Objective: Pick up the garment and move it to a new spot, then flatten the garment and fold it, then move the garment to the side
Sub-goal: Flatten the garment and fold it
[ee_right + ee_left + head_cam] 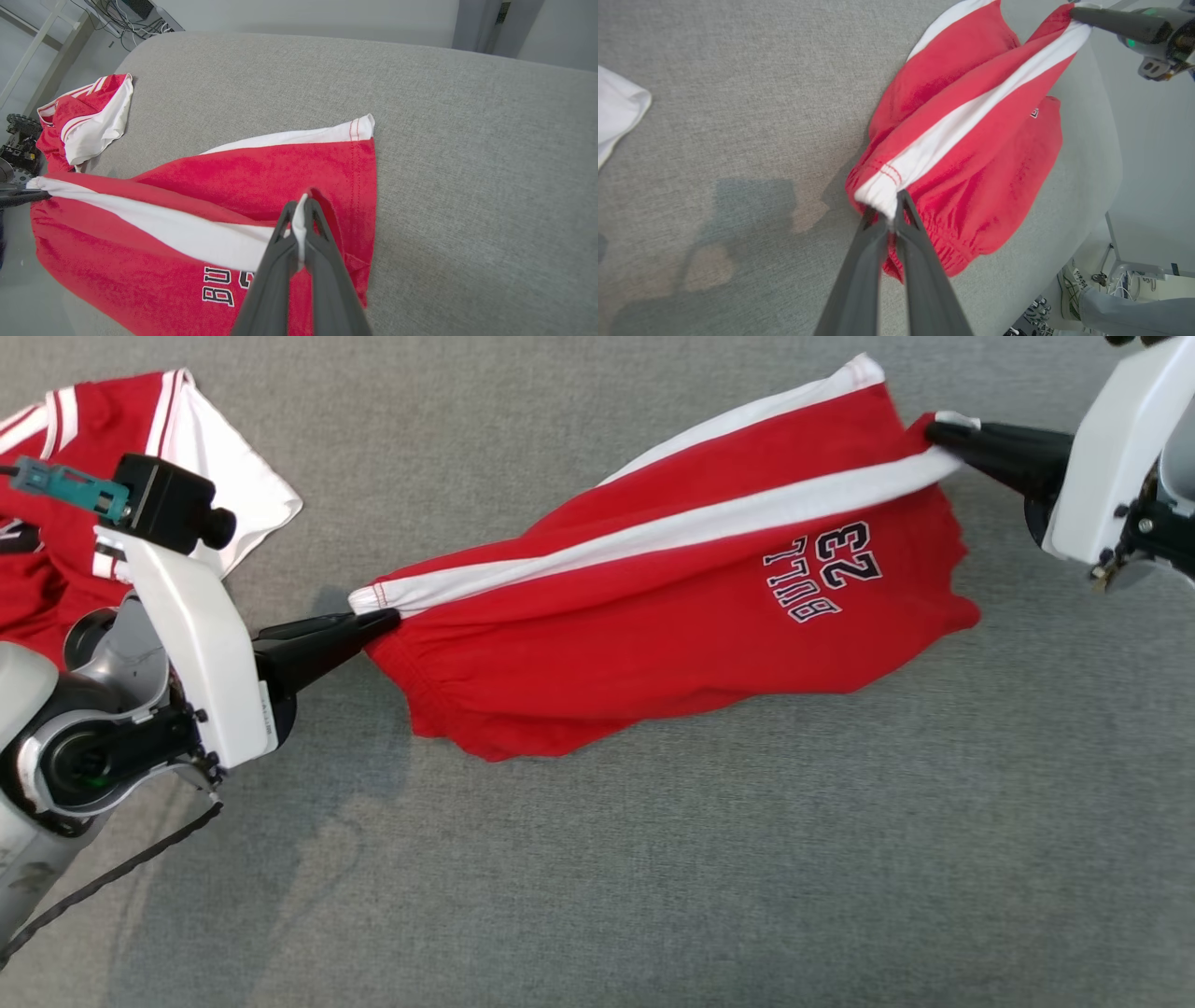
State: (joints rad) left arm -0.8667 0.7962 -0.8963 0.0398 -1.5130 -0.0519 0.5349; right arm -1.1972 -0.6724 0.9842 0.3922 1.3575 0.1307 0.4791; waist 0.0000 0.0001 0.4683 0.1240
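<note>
The red shorts [672, 616] hang stretched between the two arms over the grey padded surface [653, 877], well apart from the red-and-white jersey [84, 439] and on the robot's right of it. The left gripper [387, 619] has its fingers clamped on the waistband end of the white side stripe, the end nearer the jersey. The right gripper [934, 429] has its fingers pinched shut on the hem end of the same stripe, the end farthest from the jersey. The stripe runs taut between them, while the rest of the cloth sags and bunches below it, its lower edge seemingly brushing the padding. This looks like the carry to a new spot passing into flattening. The next move probably calls for both arms to come down together, keeping the pull along the stripe so the slack panels spread rather than fold under, before either grip lets go.
</note>
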